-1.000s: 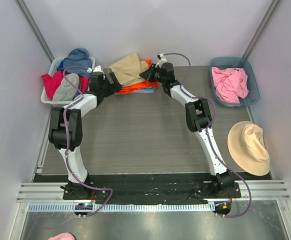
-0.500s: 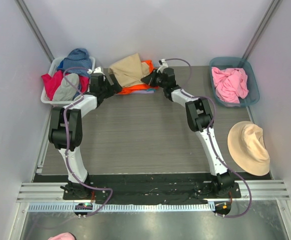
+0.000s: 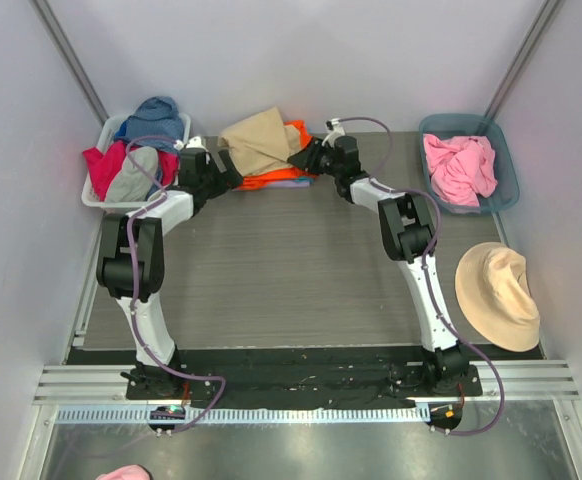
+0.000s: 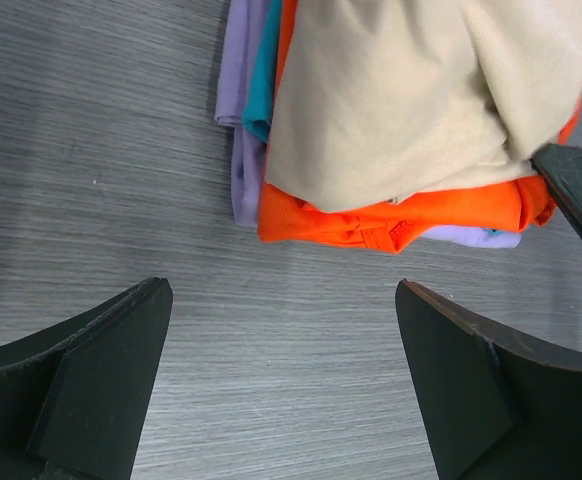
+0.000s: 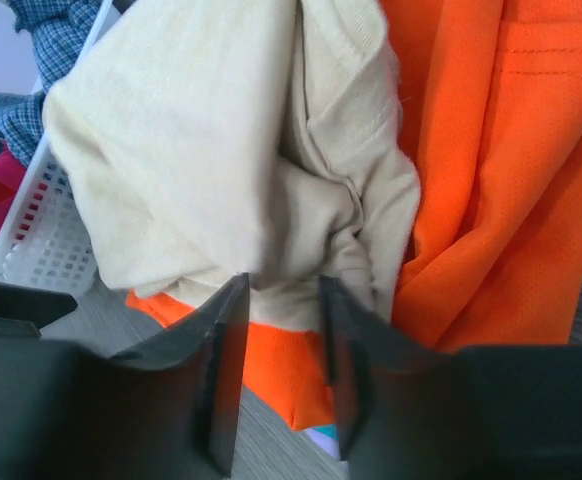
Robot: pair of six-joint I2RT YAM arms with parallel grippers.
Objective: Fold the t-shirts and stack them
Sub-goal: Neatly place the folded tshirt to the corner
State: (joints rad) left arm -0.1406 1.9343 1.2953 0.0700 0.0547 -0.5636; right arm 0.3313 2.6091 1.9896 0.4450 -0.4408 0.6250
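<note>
Rumpled tan shirt tops orange shirt and lavender shirt, upper centre; left claw wide, right claw narrow, grip unclear.

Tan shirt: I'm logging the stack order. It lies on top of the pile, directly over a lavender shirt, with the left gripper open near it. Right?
Not quite. The tan shirt lies on top of the pile, but directly over the orange shirt, not a lavender one; the lavender shirt sits lower down. The left gripper is open near it. The left wrist view shows this.
</note>
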